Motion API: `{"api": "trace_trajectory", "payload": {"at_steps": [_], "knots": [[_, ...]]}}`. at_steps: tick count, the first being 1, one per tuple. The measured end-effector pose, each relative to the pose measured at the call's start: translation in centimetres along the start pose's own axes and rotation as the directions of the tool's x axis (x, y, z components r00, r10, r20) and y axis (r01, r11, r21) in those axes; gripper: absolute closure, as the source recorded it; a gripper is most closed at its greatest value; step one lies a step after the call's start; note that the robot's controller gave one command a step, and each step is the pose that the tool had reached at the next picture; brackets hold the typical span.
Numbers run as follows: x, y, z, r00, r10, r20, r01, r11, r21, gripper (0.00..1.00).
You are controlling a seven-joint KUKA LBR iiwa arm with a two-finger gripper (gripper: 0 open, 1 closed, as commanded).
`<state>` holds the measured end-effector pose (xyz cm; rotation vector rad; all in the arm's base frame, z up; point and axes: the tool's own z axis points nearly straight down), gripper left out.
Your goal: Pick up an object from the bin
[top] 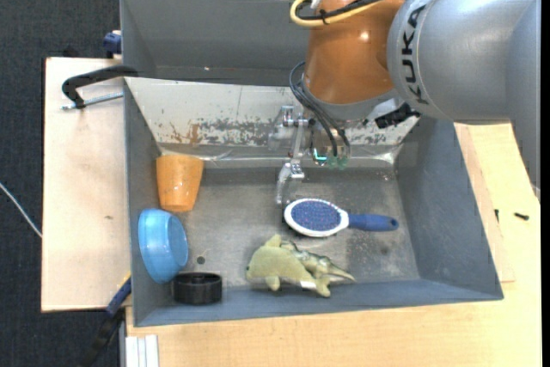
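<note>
Your hand [290,178] hangs low over the middle of the bin [430,211], beneath the orange wrist cover [348,43]. From this angle you cannot tell whether it is spread or pressed together. Its tip sits just beside the upper left edge of a brush [316,217], the nearest thing to it. Nothing lies on top of the brush. A pale green toy dinosaur [296,266] lies close in front of it, near the front wall. Well off to the left you have an orange cup [179,180] on its side, a blue bowl [161,245] tipped up against the left wall, and a black cap [197,288] in the front left corner. The brush has an oval white head filled with blue bristles, facing up, and a short blue handle. Its long axis runs across the view, head to the left, handle pointing right.
</note>
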<state>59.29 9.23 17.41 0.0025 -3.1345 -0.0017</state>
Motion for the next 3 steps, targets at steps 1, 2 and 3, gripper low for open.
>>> {"api": "trace_trajectory", "payload": {"at_steps": [1, 2, 3], "knots": [[4.5, -7.4, 8.6, 1.000, 0.001, -0.001, -0.001, 1.000, 0.003, 0.00], [4.1, -6.9, 8.1, 1.000, -0.004, 0.010, 0.004, 1.000, 0.000, 1.00], [4.5, -7.0, -7.4, 1.000, -0.017, 0.021, 0.017, 1.000, 0.000, 1.00]]}}
